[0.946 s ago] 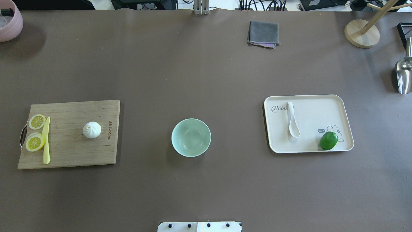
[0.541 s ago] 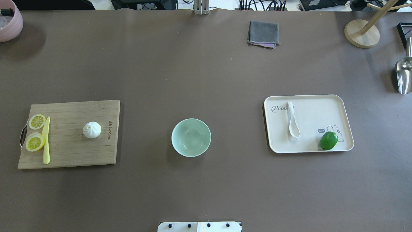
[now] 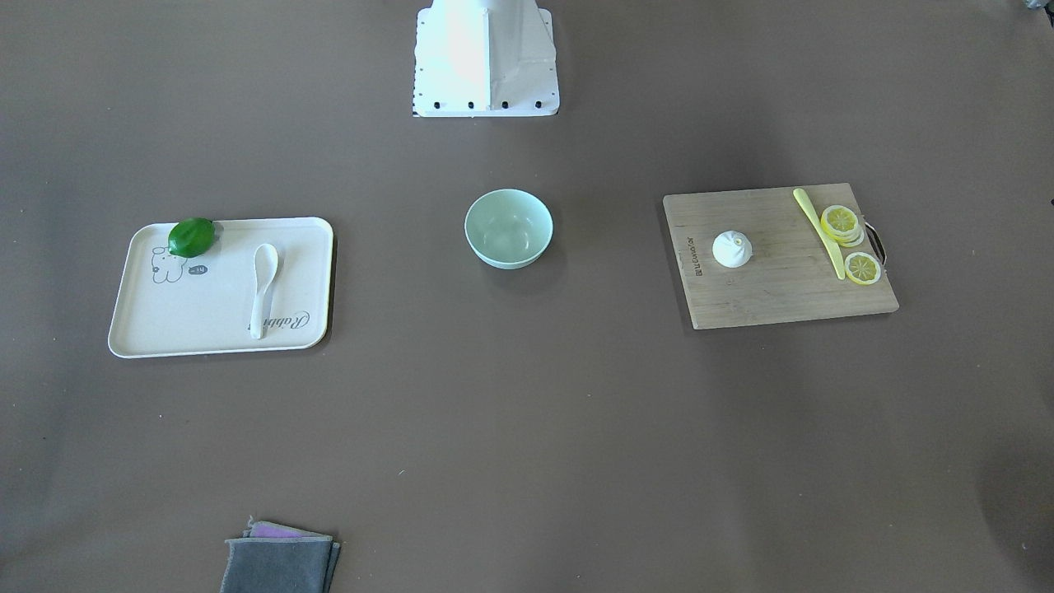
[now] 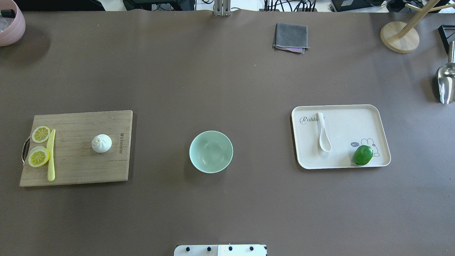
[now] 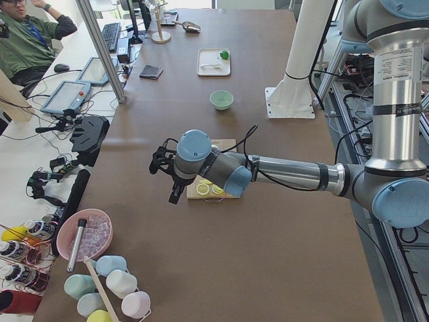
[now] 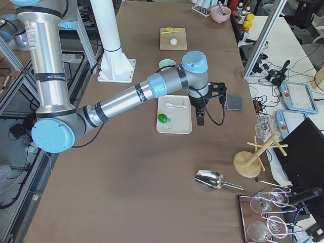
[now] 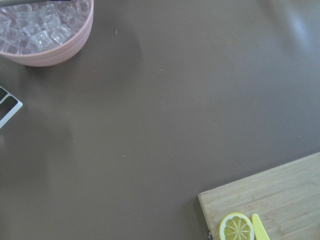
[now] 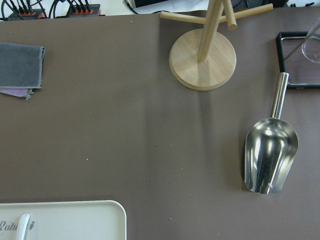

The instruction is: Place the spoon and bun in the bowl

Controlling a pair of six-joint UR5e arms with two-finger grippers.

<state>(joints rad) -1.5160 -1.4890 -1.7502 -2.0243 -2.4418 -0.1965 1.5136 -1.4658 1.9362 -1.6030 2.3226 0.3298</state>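
Note:
The white spoon (image 4: 322, 133) lies on the cream tray (image 4: 355, 121), handle pointing away from the robot; it also shows in the front view (image 3: 263, 284). The white bun (image 4: 101, 143) sits upright on the wooden cutting board (image 4: 78, 167). The mint-green bowl (image 4: 211, 152) stands empty between them, mid-table. My left gripper (image 5: 173, 191) shows only in the exterior left view, above the table past the board's outer end. My right gripper (image 6: 200, 119) shows only in the exterior right view, beside the tray. Both are open.
Lemon slices (image 4: 39, 156) and a yellow knife (image 4: 51, 156) lie on the board's left side. A green lime (image 4: 363, 155) sits on the tray. A grey cloth (image 4: 290, 37), a wooden stand (image 4: 399, 37), a metal scoop (image 4: 446, 83) and a pink ice bowl (image 4: 10, 25) line the far edge.

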